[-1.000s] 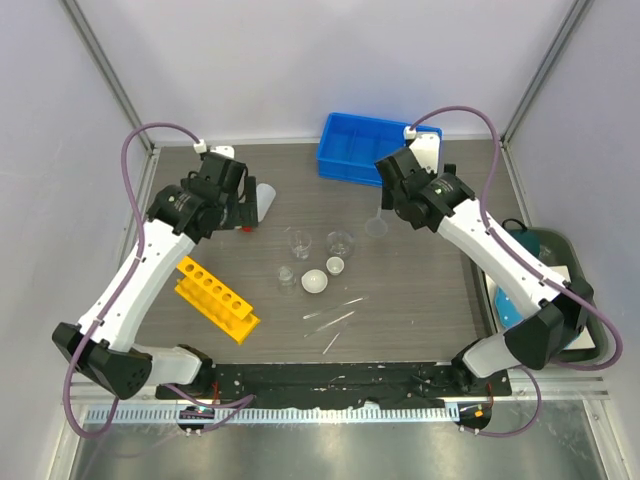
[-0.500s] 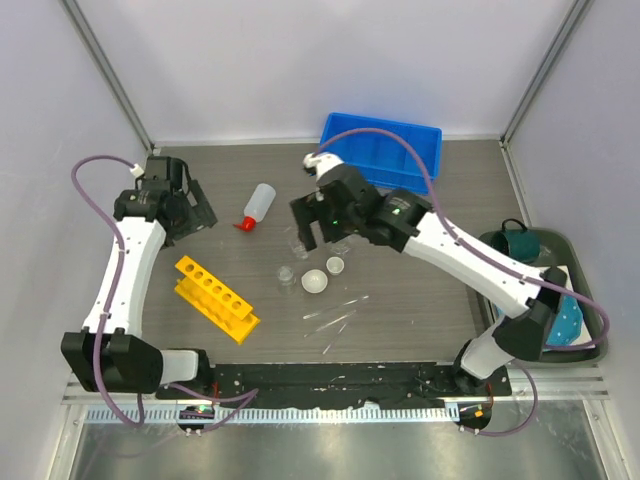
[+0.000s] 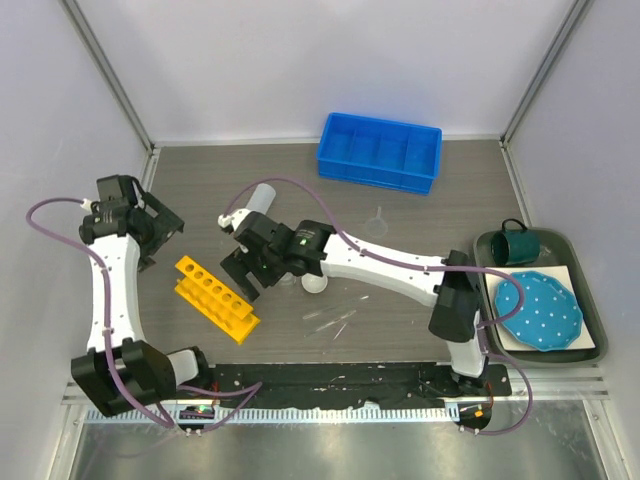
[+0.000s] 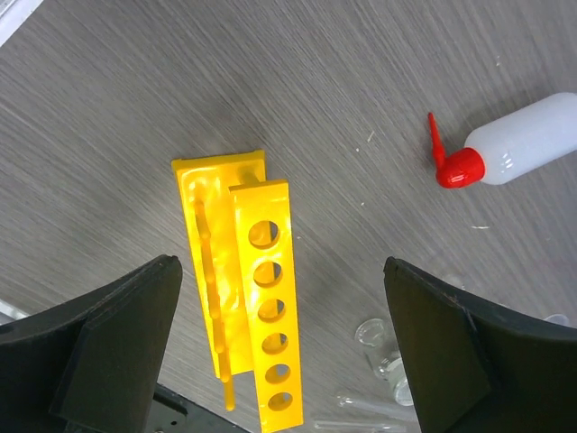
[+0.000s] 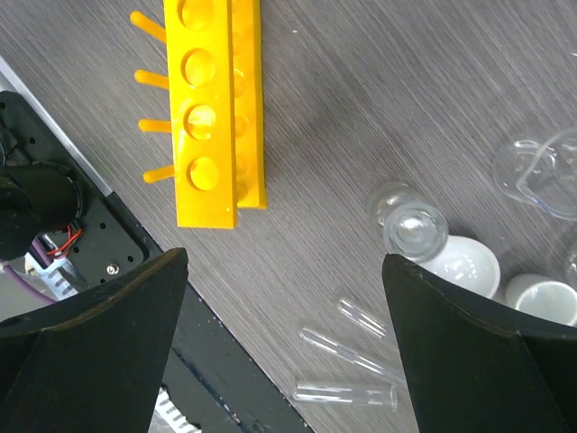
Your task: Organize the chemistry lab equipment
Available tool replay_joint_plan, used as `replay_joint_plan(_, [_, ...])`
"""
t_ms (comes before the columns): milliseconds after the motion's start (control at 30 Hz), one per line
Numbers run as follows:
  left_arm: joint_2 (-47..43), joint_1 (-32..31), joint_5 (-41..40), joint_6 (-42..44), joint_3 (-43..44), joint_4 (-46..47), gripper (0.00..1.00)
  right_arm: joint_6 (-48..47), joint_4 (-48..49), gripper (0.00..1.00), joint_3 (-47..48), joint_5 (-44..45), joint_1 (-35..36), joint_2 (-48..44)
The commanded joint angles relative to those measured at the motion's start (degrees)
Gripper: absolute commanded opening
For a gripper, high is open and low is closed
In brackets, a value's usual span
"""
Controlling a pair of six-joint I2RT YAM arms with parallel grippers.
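Jaws stand wide apart on both arms, holding nothing. We see the right gripper point(image 5: 284, 260) hovering beside the yellow holed plastic tube rack point(image 5: 212, 117), with small clear glass beakers point(image 5: 415, 230), small white dishes point(image 5: 464, 266) and thin glass tubes point(image 5: 347, 392) just beyond. Our left gripper point(image 4: 278, 263) faces the rack, perhaps from higher up; the translucent red-capped squeeze bottle point(image 4: 523, 140) lies nearby.

On my overhead feed I see a blue bin point(image 3: 372, 177), divided into compartments, at the far edge of the grey wood-grain table point(image 3: 450, 205); a dark tray point(image 3: 546, 357) sits at the right edge; inside it a teal mug point(image 3: 512, 243) stands at the far end; toward the near end, a blue dotted plate point(image 3: 541, 310) lies on a white sheet point(image 3: 573, 272).
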Motion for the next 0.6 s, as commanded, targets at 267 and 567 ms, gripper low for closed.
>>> replay_joint_plan(267, [-9.0, 1.8, -0.2, -4.4, -3.6, 3.6, 1.0, -1.8, 1.8, 0.94, 9.6, 2.7, 3.0, 9.0])
replay_joint_plan(567, [-11.2, 1.9, -4.0, -4.3, -4.6, 3.1, 1.0, -3.4, -1.7, 0.94, 15.7, 4.6, 5.3, 14.9])
